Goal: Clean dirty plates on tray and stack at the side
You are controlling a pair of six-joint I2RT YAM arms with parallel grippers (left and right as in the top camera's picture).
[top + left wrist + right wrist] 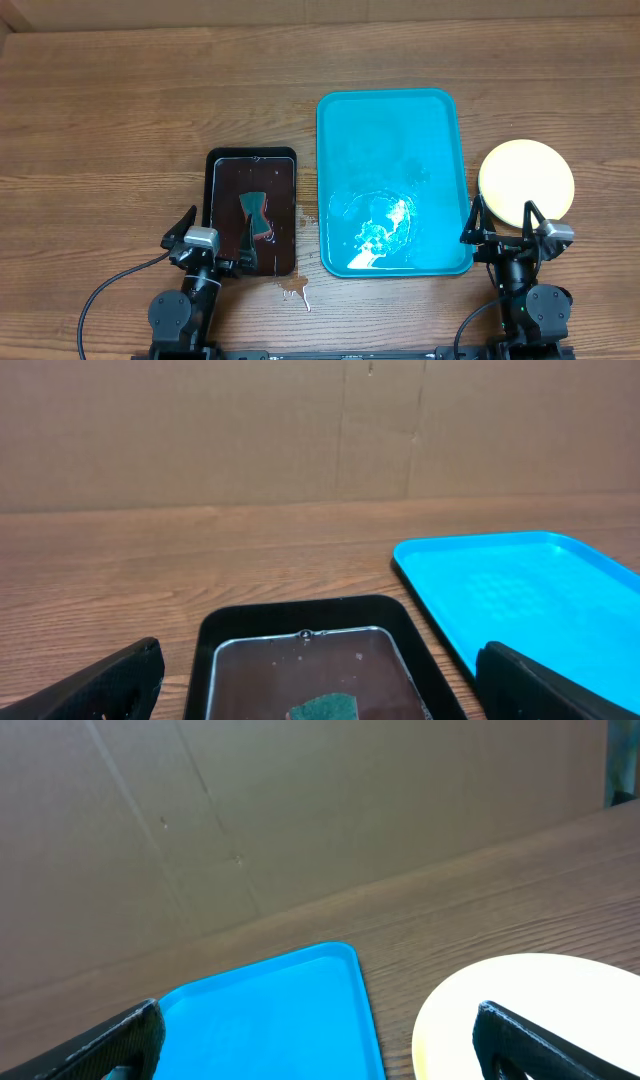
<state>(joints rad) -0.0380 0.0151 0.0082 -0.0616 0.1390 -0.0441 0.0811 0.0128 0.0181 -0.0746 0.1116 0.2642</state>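
Note:
The teal tray (pixel 390 130) lies right of the table's middle with no plates on it, only a film of water (pixel 385 228) at its near end. To its right, on the wood, rests a pale yellow plate (pixel 526 180); whether others lie under it I cannot tell. My right gripper (pixel 504 215) stands open at the near edge, between tray and plate, holding nothing. In the right wrist view the tray (pixel 270 1010) and plate (pixel 530 990) lie ahead of the open gripper (pixel 318 1045). My left gripper (pixel 218 228) is open over the near end of the black tray.
A black tray (pixel 215 160) holding brownish water and a green sponge (pixel 255 212) sits left of the teal tray. The left wrist view shows the same sponge (pixel 325 709). Some drops (pixel 295 290) have spilled on the wood in front. A cardboard wall closes the back.

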